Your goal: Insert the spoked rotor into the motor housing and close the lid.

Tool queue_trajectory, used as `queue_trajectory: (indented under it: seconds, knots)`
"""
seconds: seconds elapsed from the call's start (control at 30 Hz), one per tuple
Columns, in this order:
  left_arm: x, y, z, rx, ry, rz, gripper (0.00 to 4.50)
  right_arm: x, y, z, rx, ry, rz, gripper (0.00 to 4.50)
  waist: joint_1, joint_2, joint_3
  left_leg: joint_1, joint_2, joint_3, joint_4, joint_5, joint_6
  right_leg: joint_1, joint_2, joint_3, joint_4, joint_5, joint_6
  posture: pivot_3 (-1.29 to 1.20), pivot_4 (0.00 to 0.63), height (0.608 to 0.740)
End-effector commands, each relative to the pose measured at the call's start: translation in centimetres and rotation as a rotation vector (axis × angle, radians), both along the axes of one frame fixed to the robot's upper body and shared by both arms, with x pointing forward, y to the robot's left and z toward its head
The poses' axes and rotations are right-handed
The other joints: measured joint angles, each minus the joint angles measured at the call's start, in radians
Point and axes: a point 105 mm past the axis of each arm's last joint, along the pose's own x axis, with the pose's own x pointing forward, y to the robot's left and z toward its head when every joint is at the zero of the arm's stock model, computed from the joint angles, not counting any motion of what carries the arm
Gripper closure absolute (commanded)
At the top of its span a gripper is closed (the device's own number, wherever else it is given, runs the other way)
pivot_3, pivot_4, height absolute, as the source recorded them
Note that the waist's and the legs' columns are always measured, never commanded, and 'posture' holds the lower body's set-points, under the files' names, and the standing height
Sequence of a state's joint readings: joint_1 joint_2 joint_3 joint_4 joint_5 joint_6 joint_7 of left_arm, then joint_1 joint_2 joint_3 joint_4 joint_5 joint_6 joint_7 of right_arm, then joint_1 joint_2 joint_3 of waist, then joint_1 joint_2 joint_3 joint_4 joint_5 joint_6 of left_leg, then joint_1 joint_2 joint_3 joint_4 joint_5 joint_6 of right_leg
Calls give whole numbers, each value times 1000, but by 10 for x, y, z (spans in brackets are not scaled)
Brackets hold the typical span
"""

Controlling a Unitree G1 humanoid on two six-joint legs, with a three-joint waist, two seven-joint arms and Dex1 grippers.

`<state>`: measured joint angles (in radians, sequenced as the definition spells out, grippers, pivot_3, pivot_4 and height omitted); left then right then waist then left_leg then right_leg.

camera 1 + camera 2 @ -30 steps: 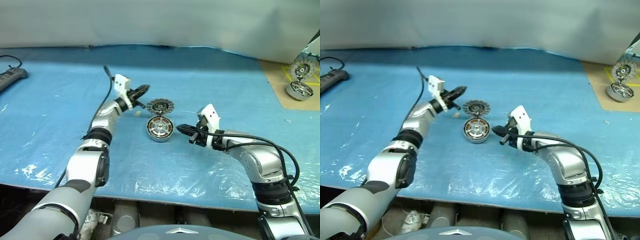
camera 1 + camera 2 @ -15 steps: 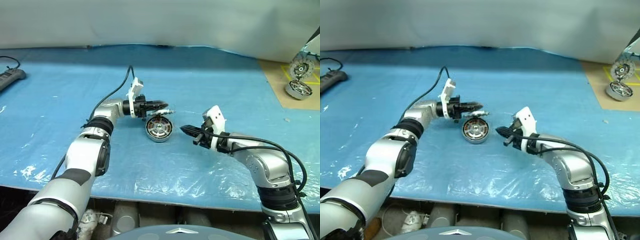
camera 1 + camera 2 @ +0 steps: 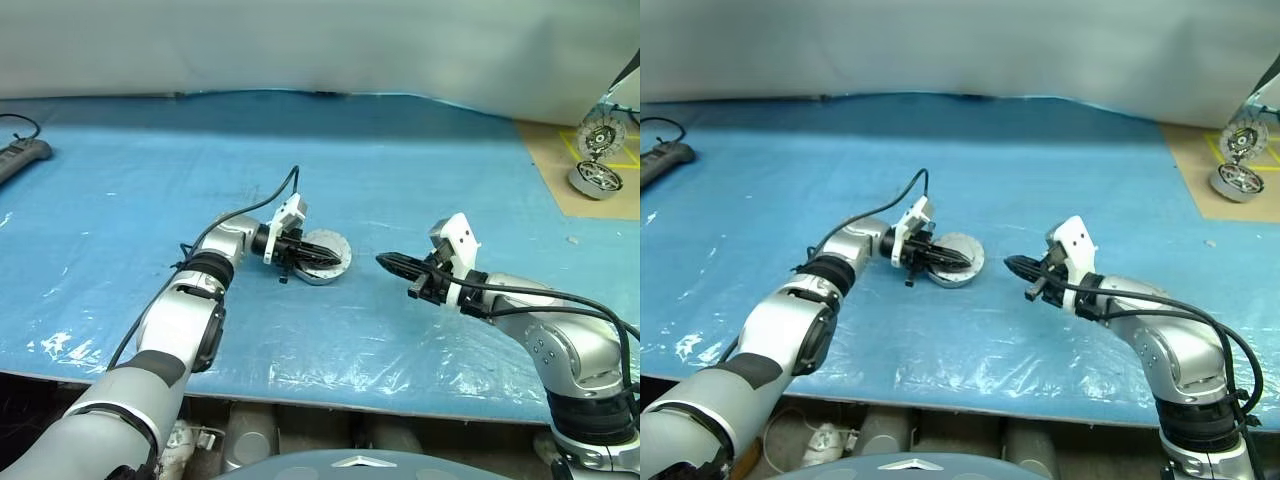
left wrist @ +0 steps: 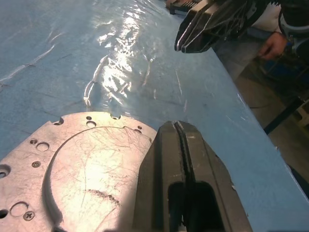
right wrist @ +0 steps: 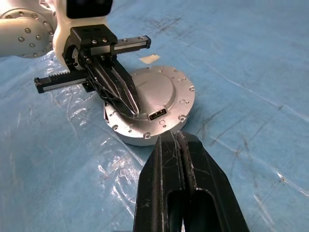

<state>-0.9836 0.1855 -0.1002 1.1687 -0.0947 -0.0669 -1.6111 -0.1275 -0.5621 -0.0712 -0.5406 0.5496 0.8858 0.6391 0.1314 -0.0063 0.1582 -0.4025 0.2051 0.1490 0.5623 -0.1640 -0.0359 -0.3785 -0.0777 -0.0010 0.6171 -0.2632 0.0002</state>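
Two grippers over the blue tabletop (image 3: 120, 170), both with the black fingers pressed together and holding nothing. Left gripper (image 3: 332, 259) lying across the top of the motor housing (image 5: 153, 108), fingertips above its flat silver lid (image 4: 72, 164) (whether touching the lid or just above it, cannot tell). Lid closed now on the housing, round, with small screw holes along the edge and a small rectangular socket on top, at the edge of the raised middle. Coils and the spoked rotor hidden under the lid, so not to be seen. Right gripper (image 3: 385, 262) hanging near the housing on the robot's right, apart from it, pointing toward it and toward the left gripper. Small pale scrap (image 5: 149, 58) on the blue sheet just beside the housing. Far at the right edge, on a brown board (image 3: 560, 170), another silver wheel-like part (image 3: 598, 176). Black power strip (image 3: 20, 155) at the far left edge.
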Motion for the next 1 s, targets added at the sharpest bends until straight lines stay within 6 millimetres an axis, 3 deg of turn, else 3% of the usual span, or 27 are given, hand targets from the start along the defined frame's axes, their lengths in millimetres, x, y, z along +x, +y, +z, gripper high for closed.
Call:
queue_trajectory:
  seconds: [0.03, 0.27, 0.4, 0.6, 0.67, 0.73, 1.0]
  knots:
    - [-4, 9, -12, 51, 23, -2, 4467, -11, 10, -6, -6, -44, 57, 4500, -1, 0, 0, 1, 0, 0, 0, 0, 0, 1, 0, 0, 0, 0, 0, 0, 150, 740]
    - [-1, 31, 0, 3, 35, 56, 4467, -5, 12, -11, 10, -67, 48, 4500, -8, 0, 0, 5, 0, 0, -1, 0, 0, 4, 0, 1, -1, 0, 0, 0, 150, 740]
    - [10, 45, 41, -152, 31, 121, 4467, 3, 16, 10, 59, -123, 63, 4500, -8, 1, 2, 3, 0, 1, -1, 0, 0, 3, 0, 1, -1, 0, -1, 0, 150, 740]
    - [8, 72, 70, -279, -27, 233, 4467, 16, 29, 18, -8, -149, 127, 4500, -13, 2, 2, -2, 0, 1, -1, 0, 0, -2, 0, 0, -1, -1, -1, 0, 150, 740]
    - [2, 83, 67, -292, -54, 309, 4500, 23, 33, 18, -49, -172, 149, 4105, -23, 3, 2, -2, 0, 1, -2, 0, 0, -3, 1, 0, -2, -1, -2, 0, 150, 740]
    - [-15, 89, 52, -260, -122, 325, 4500, 29, 38, 15, -84, -188, 181, 3606, -33, 3, 2, -2, 1, 1, -3, 0, 0, -3, 1, -1, -2, -1, -2, 0, 150, 740]
    - [-59, 104, 21, -241, -139, 524, 4500, 48, 56, 5, -113, -199, 268, 772, -35, 3, 3, -7, 2, 1, -1, 0, 0, -7, 1, -3, 1, -1, -2, 0, 150, 740]
